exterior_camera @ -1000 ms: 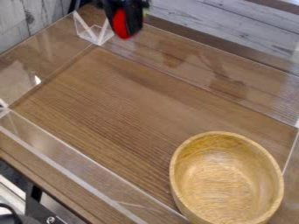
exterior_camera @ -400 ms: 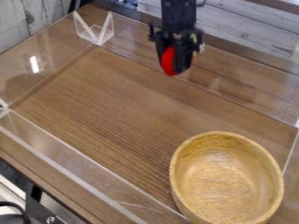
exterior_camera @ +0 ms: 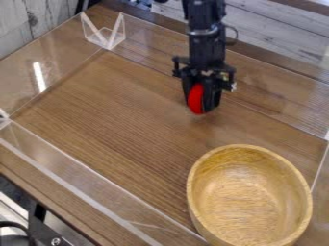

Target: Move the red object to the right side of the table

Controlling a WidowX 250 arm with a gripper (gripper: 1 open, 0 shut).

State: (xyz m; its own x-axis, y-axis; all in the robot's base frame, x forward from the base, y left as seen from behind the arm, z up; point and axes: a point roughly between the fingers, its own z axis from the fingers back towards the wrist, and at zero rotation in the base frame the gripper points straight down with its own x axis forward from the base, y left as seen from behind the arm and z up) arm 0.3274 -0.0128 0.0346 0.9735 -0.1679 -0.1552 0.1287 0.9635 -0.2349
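The red object is a small glossy red egg shape held between the black fingers of my gripper, which is shut on it. The gripper points steeply down over the back middle of the brown wood-grain table. The red object hangs close above the tabletop; I cannot tell whether it touches. The black arm rises from the gripper toward the top edge of the view.
A round light wooden bowl stands at the front right of the table. Low clear acrylic walls edge the tabletop, with a clear corner bracket at the back left.
The gripper has carried the red object from the back left corner rightward and downward, toward the middle of the table. The bowl has not moved.
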